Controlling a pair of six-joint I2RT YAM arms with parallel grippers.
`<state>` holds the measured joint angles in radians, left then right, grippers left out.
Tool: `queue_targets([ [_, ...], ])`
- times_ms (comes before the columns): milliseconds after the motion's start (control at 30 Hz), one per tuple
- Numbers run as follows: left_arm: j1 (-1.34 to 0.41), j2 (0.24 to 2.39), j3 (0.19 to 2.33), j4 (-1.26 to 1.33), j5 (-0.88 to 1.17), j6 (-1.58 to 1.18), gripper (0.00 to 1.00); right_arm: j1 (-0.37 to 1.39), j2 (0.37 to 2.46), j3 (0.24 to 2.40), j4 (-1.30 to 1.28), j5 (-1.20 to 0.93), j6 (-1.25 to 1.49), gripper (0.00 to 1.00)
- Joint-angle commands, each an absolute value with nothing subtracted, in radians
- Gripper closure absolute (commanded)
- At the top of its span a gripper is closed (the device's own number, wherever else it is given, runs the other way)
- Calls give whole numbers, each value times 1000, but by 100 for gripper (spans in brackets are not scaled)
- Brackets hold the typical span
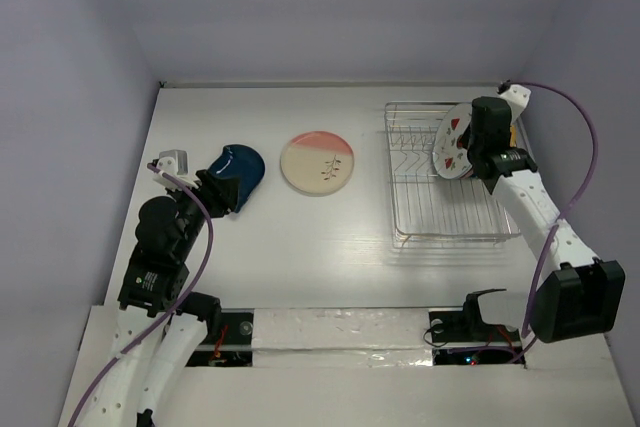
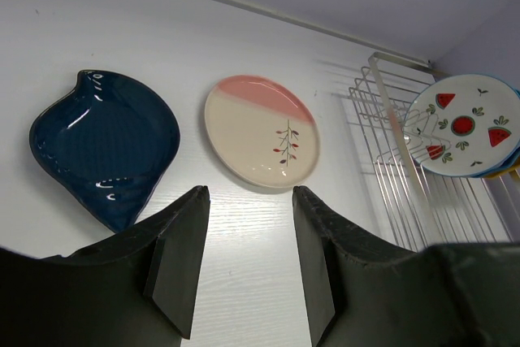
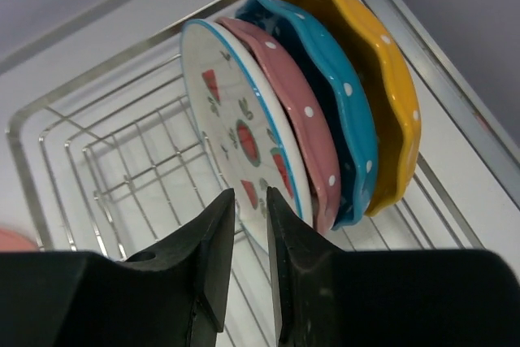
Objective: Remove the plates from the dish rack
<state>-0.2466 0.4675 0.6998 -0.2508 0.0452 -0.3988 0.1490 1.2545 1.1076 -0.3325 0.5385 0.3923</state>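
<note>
The dish rack (image 1: 420, 217) stands at the back right. In the right wrist view a white plate (image 3: 231, 111) with red wedges stands in it, then a pink dotted plate (image 3: 294, 97), a bright blue one (image 3: 325, 62) and a yellow-orange one (image 3: 382, 62). My right gripper (image 3: 251, 197) has its jaws drawn narrow over the white plate's near rim, not shut on it (image 1: 452, 145). The dark blue plate (image 1: 240, 169) lies flat on the table. My left gripper (image 2: 248, 201) hovers open and empty just in front of it.
A cream and pink round plate (image 1: 318, 163) with a twig pattern lies on the table between the dark blue plate and the rack (image 2: 382, 95). White walls close in at the back and both sides. The rack's left half holds no plates.
</note>
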Motion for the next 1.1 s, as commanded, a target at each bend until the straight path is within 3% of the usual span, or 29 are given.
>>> queue_targets([
  [0, -242, 466, 698, -207, 51, -388, 58, 114, 1256, 1117, -333, 563, 368, 72],
  [100, -242, 469, 698, -206, 54, -388, 58, 104, 1264, 1117, -330, 574, 364, 70],
  [133, -242, 469, 698, -206, 54, -387, 58, 104, 1272, 1117, -325, 575, 362, 64],
  [800, -242, 472, 698, -206, 57, -387, 58, 77, 1430, 1161, -292, 493, 328, 64],
  [1067, -242, 472, 698, -206, 55, -390, 58, 77, 1509, 1164, -276, 445, 336, 56],
])
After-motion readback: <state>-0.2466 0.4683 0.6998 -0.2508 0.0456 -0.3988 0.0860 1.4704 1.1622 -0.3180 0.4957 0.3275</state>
